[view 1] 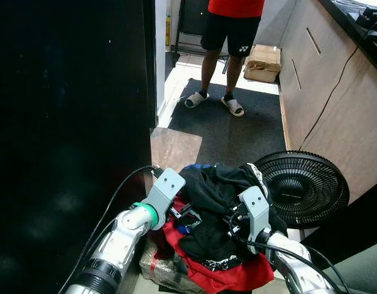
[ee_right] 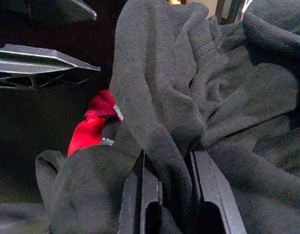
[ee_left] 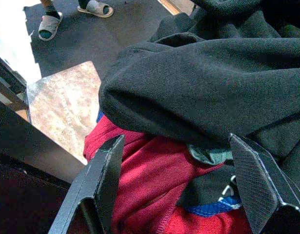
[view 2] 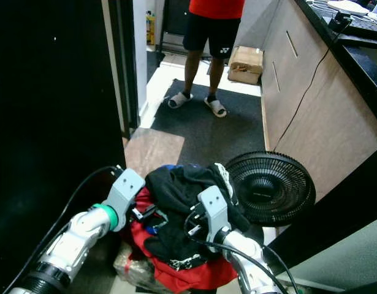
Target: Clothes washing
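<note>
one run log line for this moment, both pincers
task: clothes washing | left pincer: open at red garment | right pincer: shut on black fabric garment | person in sandals ahead | black round fan right

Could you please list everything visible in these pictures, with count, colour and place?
Clothes pile: one, black garments over red ones with a bit of blue, lying between both arms.
Fan: one, black, on the floor to the pile's right.
Cardboard box: one, brown, on the floor by the cabinets, beside the person.
Cabinets: wood-brown, along the right, a black cable hanging down the front.
Mat: one, dark grey, under the person's feet.
Person: one, red top, black shorts, pale slippers, standing ahead.
Left gripper: open, around the pile's red cloth.
Right gripper: shut on a fold of black cloth.
</note>
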Motion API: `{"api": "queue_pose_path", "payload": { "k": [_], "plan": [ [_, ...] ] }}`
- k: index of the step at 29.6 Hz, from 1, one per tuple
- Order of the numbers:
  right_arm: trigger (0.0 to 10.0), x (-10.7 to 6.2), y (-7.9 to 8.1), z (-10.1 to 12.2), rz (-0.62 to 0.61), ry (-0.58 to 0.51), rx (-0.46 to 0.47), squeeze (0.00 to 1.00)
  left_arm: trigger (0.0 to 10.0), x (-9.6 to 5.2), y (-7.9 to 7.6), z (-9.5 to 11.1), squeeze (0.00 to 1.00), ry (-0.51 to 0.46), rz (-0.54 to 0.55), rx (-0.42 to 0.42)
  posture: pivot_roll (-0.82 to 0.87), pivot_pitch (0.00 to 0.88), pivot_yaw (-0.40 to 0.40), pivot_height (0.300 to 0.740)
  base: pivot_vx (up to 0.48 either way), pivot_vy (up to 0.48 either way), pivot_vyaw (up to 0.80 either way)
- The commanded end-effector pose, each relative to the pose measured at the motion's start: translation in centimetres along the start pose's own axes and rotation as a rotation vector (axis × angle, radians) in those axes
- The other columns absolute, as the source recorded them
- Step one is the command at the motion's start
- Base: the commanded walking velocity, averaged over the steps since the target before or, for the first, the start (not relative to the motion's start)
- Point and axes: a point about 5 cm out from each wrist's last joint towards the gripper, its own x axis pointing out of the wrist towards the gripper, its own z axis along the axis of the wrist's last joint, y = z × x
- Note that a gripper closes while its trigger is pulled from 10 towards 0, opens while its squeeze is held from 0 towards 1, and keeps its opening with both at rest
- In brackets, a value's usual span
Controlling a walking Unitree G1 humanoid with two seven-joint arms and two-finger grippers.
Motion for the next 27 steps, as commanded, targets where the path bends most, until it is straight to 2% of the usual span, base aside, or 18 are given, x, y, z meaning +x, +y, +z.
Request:
{"api": "queue_pose_path", "payload": {
  "k": [1,9,12,13,14,15,16,17,18,20,22,23,26,27],
  "plan": [
    [0.0,-0.2,0.2,-0.8,0.003,0.016,0.021,0.0,10.0,0.0,-0.3,-0.5,0.0,0.019,-0.01,0.006,0.07,0.073,-0.012,0.74,0.0,0.0,0.0],
    [0.0,0.0,0.1,0.0,-0.021,-0.029,0.014,0.0,10.0,0.0,-0.3,-0.6,0.0,0.02,-0.006,0.005,0.07,0.076,-0.013,0.74,0.0,0.0,0.0],
    [0.0,0.2,0.1,1.2,-0.031,-0.079,-0.006,0.0,10.0,0.0,-0.2,-0.6,0.0,0.019,-0.005,0.005,0.07,0.076,-0.013,0.74,0.0,0.0,0.0],
    [0.0,0.6,0.0,3.1,-0.064,-0.152,-0.026,0.0,10.0,-0.1,-0.2,-0.5,0.0,0.018,-0.004,0.004,0.07,0.076,-0.01,0.74,0.0,0.0,0.0],
    [0.0,0.6,0.0,3.1,-0.064,-0.152,-0.026,0.0,10.0,-0.1,-0.2,-0.5,0.0,0.018,-0.004,0.004,0.07,0.076,-0.01,0.74,0.0,0.0,0.0],
    [4.6,0.9,-0.2,6.0,-0.108,-0.259,-0.049,0.0,10.0,-0.1,-0.1,-0.4,0.0,0.016,-0.004,0.003,0.07,0.077,-0.008,0.74,0.0,0.0,0.0],
    [4.6,0.9,-0.2,6.0,-0.108,-0.259,-0.049,0.0,10.0,-0.1,-0.1,-0.4,0.0,0.016,-0.004,0.003,0.07,0.077,-0.008,0.74,0.0,0.0,0.0],
    [10.0,1.0,-0.2,8.5,-0.137,-0.357,-0.063,0.0,10.0,0.0,-0.1,-0.4,0.0,0.014,-0.004,0.003,0.07,0.076,-0.007,0.74,0.0,0.0,0.0],
    [10.0,0.9,-0.2,11.2,-0.165,-0.456,-0.087,0.0,10.0,0.0,-0.1,-0.3,0.0,0.012,-0.004,0.003,0.07,0.076,-0.007,0.74,0.0,0.0,0.0],
    [10.0,0.9,-0.2,11.2,-0.165,-0.456,-0.087,0.0,10.0,0.0,-0.1,-0.3,0.0,0.012,-0.004,0.003,0.07,0.076,-0.007,0.74,0.0,0.0,0.0],
    [10.0,-0.1,-0.5,17.2,-0.254,-0.664,-0.168,0.0,10.0,0.1,-0.2,0.0,0.0,0.003,-0.007,0.002,0.07,0.076,-0.007,0.74,0.0,0.0,0.0],
    [10.0,-0.1,-0.5,17.2,-0.254,-0.664,-0.168,0.0,10.0,0.1,-0.2,0.0,0.0,0.003,-0.007,0.002,0.07,0.076,-0.007,0.74,0.0,0.0,0.0],
    [10.0,-2.0,-1.1,22.7,-0.365,-0.85,-0.239,0.0,10.0,0.3,-0.2,0.5,0.0,-0.012,-0.005,-0.004,0.06,0.068,-0.01,0.74,0.0,0.0,0.0],
    [10.0,-2.0,-1.1,22.7,-0.365,-0.85,-0.239,0.0,10.0,0.3,-0.2,0.5,0.0,-0.012,-0.005,-0.004,0.06,0.068,-0.01,0.74,0.0,0.0,0.0]
  ]
}}
